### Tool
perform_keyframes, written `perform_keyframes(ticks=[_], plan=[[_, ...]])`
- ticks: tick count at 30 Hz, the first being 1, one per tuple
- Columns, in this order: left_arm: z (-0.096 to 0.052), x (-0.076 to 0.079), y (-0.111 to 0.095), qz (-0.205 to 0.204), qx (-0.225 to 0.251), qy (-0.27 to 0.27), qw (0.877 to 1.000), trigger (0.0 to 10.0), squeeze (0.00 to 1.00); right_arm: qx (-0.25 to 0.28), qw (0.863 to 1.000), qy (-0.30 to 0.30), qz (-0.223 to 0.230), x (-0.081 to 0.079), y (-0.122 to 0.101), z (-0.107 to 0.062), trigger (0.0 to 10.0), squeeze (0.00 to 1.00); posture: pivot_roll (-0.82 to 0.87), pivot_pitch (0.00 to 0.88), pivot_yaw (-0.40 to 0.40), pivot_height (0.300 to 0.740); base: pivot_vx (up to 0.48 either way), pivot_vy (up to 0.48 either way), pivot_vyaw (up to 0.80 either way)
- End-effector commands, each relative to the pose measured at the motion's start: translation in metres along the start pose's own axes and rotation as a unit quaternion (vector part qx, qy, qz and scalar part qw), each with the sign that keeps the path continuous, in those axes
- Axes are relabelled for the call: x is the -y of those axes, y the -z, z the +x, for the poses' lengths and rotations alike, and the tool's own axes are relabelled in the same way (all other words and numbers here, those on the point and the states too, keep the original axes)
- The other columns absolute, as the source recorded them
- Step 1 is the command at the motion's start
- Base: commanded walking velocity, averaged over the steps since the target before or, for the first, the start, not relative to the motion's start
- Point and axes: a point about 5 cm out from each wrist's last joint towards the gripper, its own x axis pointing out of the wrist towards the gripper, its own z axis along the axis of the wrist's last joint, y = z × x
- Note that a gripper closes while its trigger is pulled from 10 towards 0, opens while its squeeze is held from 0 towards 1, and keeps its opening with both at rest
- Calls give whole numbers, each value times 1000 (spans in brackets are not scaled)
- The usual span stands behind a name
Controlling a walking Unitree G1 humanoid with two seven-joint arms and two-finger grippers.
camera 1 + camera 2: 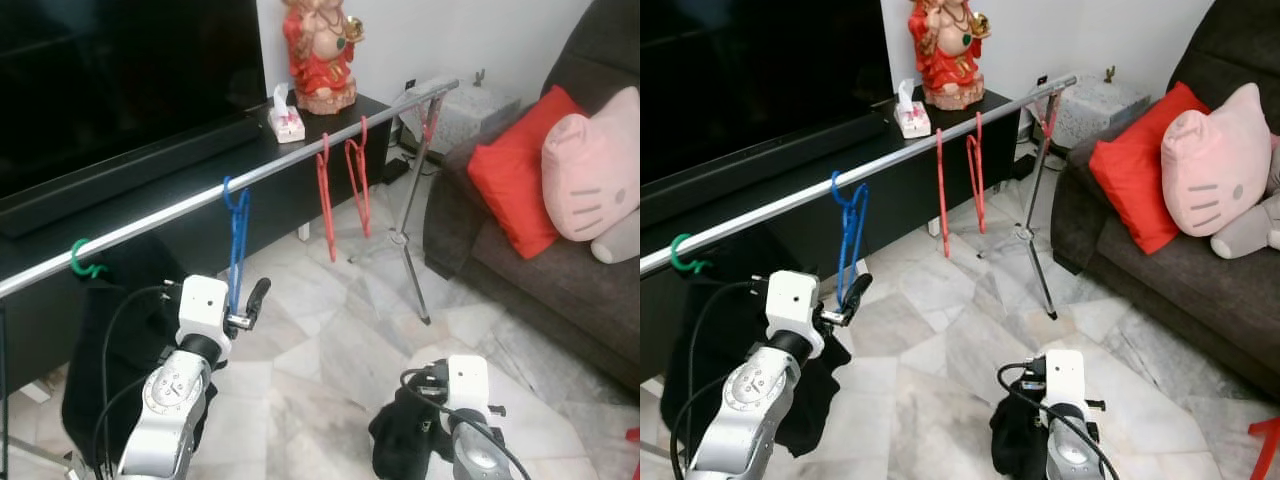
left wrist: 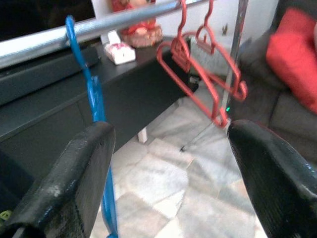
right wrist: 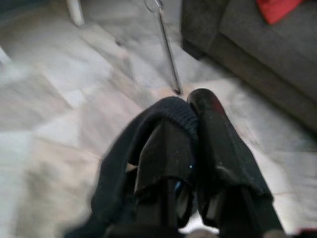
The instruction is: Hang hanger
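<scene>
1. Blue hanger (image 1: 237, 243) hooked over the silver rail (image 1: 300, 165), hanging straight down, at about 12 o'clock from the left gripper (image 1: 246, 306).
2. Left gripper raised just below the rail, fingers spread wide in the left wrist view, gripping nothing; blue hanger running down close beside one black finger (image 2: 74, 178), contact impossible to judge.
3. Further along the rail toward 2 o'clock: two red hangers (image 1: 343, 185), already hung. Toward 9 o'clock: a green hook (image 1: 84, 262) carrying a dark garment.
4. Right gripper (image 3: 193, 148) held low over the marble floor, fingers closed on a black cloth (image 3: 124, 163) draped across them.
5. Judged progress: hanging itself isn't done yet, since the blue hanger is empty and the black cloth is still in the right gripper. Left to do, probably: gripping the blue hanger, taking it off the rail and hanging the black cloth on it.
</scene>
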Motion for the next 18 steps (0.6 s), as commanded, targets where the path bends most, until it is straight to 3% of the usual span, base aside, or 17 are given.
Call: perform_keyframes(ticks=[1, 12, 18], plan=[[-2, -12, 0, 17, -6, -16, 1000, 10000, 0, 25, 1000, -18, 1, -13, -13, 4, 10000, 0, -101, 0, -4, 740, 255, 0, 781], [-1, -11, 0, 17, -5, -12, 1000, 10000, 0, 7, 1000, -11, 11, -9, -8, 4, 10000, 0, -101, 0, -7, 740, 249, 0, 71], [-1, -9, 0, 15, -4, -9, 1000, 10000, 0, -33, 999, 4, 4, -6, 5, 1, 10000, 0, -101, 0, -8, 740, 246, 0, 0]])
